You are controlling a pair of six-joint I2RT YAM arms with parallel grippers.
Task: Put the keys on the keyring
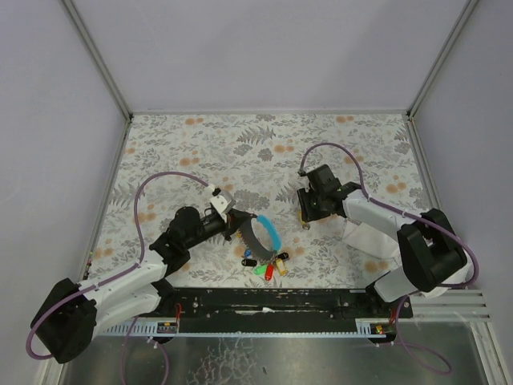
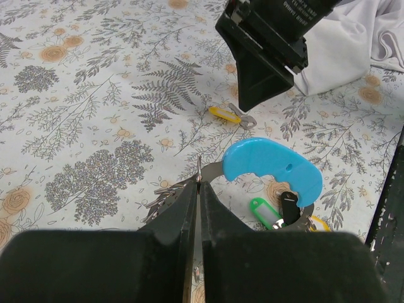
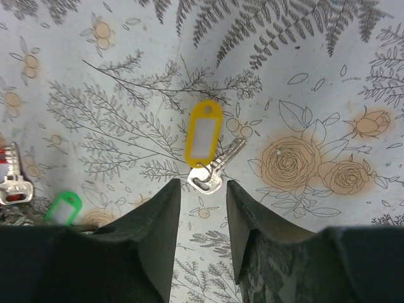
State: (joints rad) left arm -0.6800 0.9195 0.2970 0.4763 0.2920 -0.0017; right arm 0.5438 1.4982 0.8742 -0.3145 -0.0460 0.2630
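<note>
My left gripper point(image 1: 235, 225) point(image 2: 199, 187) is shut on the thin metal band of the keyring point(image 2: 199, 169), which carries a curved blue grip point(image 1: 265, 229) point(image 2: 273, 166). Keys with green point(image 2: 265, 212), black and yellow tags hang bunched on it point(image 1: 268, 265). A loose key with a yellow tag point(image 3: 204, 134) point(image 2: 225, 114) point(image 1: 307, 225) lies flat on the floral table. My right gripper point(image 1: 308, 213) point(image 3: 203, 189) is open and low over it, the key's metal head just ahead of the fingertips, between the jaws' line.
A crumpled white cloth point(image 1: 362, 239) point(image 2: 344, 44) lies under the right arm. The black base rail point(image 1: 264, 301) runs along the near edge. Grey walls close in the table on three sides. The right wrist view shows the green tag point(image 3: 63, 208) at its left.
</note>
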